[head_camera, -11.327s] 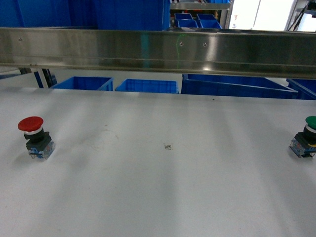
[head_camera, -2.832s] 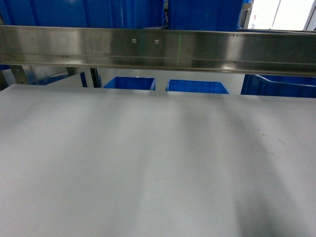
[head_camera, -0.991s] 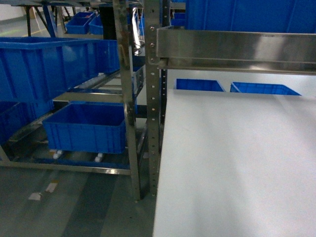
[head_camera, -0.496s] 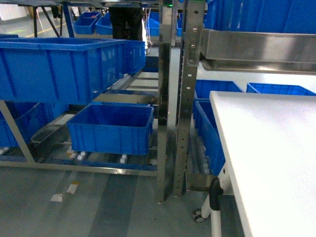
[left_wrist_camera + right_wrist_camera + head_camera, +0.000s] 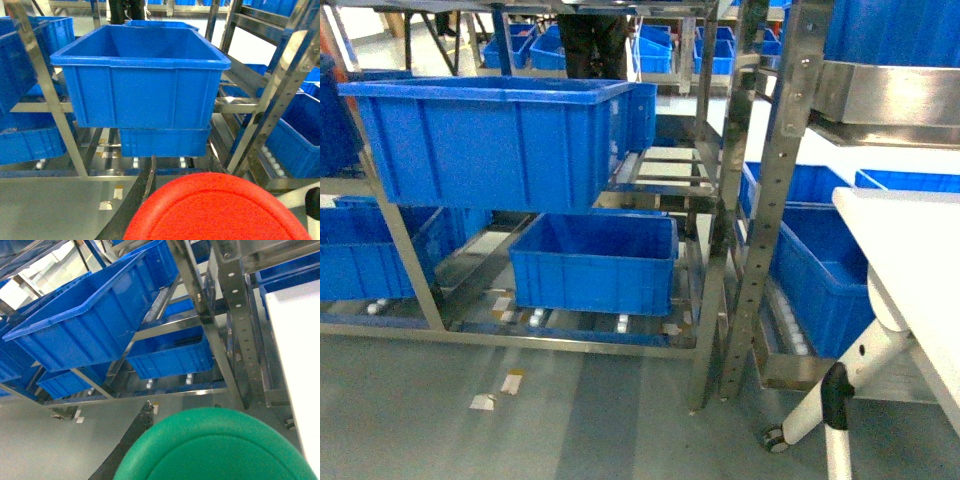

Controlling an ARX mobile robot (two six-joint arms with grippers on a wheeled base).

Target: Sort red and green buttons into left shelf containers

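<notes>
The red button (image 5: 220, 210) fills the bottom of the left wrist view, its cap close to the lens. My left gripper (image 5: 210, 176) is shut on it, with one dark finger (image 5: 145, 187) showing beside the cap. In the right wrist view the green button (image 5: 215, 447) sits the same way in my shut right gripper (image 5: 200, 412), a black finger (image 5: 132, 435) at its left. Ahead stand the left shelf containers: an upper blue bin (image 5: 490, 140) (image 5: 142, 95) (image 5: 85, 325) and a lower one (image 5: 590, 265) (image 5: 165, 142) (image 5: 170, 357). Neither gripper shows in the head view.
Perforated steel uprights (image 5: 770, 200) stand between the shelf and the white table (image 5: 910, 260), whose leg ends in a caster (image 5: 775, 437). More blue bins (image 5: 815, 270) sit low at the right. A person's legs (image 5: 592, 40) show behind. Paper scraps (image 5: 495, 390) lie on the floor.
The head view has swung left from the white table to the shelf rack, and the bins now sit nearer the middle. The table had no buttons on it in the later earlier frames.
</notes>
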